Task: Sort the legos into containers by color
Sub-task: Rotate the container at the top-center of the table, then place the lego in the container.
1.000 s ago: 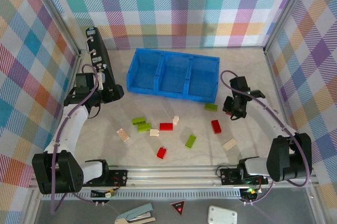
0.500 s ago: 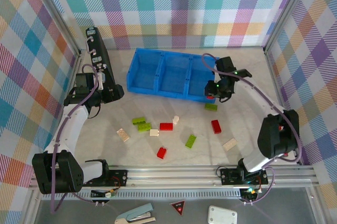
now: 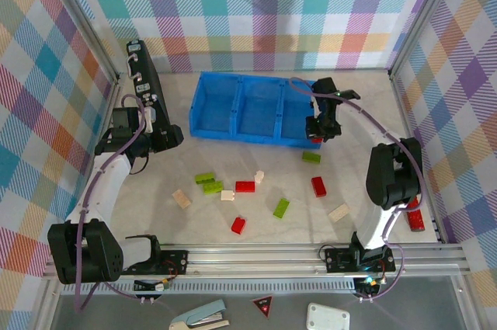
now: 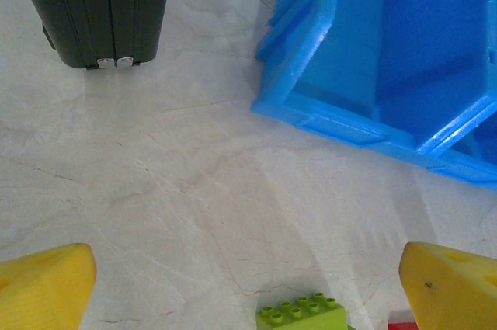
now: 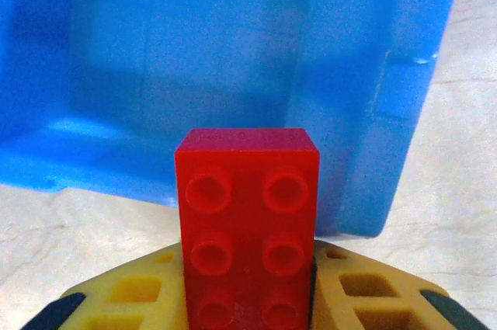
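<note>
Red rectangular plastic brick [image 5: 247, 221] stays pinched in the closed right gripper [image 5: 247, 303], which has swung in from the right to the near right corner of the long blue three-compartment plastic tray [image 3: 235, 109]; the left gripper [image 4: 247, 287] remains wide open left of that tray

Pastel plaid cloth walls [image 3: 272, 4] close in the far edge and both side edges of a pale, marble-veined table [image 3: 194, 221]. Metal posts [image 3: 84, 23] rise from its far corners. An aluminium rail [image 3: 256, 256] runs along its near edge. The light is even and the shadows soft.
</note>
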Robot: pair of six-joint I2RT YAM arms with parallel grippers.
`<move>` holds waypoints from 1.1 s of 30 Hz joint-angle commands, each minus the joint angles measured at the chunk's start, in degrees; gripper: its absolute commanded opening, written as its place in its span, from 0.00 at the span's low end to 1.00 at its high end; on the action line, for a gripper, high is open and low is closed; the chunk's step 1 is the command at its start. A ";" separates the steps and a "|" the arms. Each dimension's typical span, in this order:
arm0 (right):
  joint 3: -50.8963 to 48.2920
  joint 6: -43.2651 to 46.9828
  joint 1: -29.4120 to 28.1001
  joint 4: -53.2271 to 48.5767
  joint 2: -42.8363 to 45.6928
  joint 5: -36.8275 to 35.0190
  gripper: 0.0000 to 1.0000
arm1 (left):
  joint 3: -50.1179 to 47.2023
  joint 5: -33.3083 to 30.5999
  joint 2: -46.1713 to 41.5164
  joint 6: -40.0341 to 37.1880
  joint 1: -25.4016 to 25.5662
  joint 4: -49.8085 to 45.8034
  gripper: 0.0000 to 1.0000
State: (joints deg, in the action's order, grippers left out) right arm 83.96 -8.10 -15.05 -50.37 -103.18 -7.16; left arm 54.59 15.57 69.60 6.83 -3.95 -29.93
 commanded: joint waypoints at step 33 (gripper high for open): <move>35.47 2.87 2.57 -5.09 -29.29 2.04 0.23 | 1.66 1.25 1.47 -0.33 -1.04 -1.09 1.00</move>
State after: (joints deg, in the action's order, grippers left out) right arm 115.39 -6.39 -12.19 -53.49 -129.29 -4.49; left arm 54.59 15.59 70.78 6.83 -3.95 -30.04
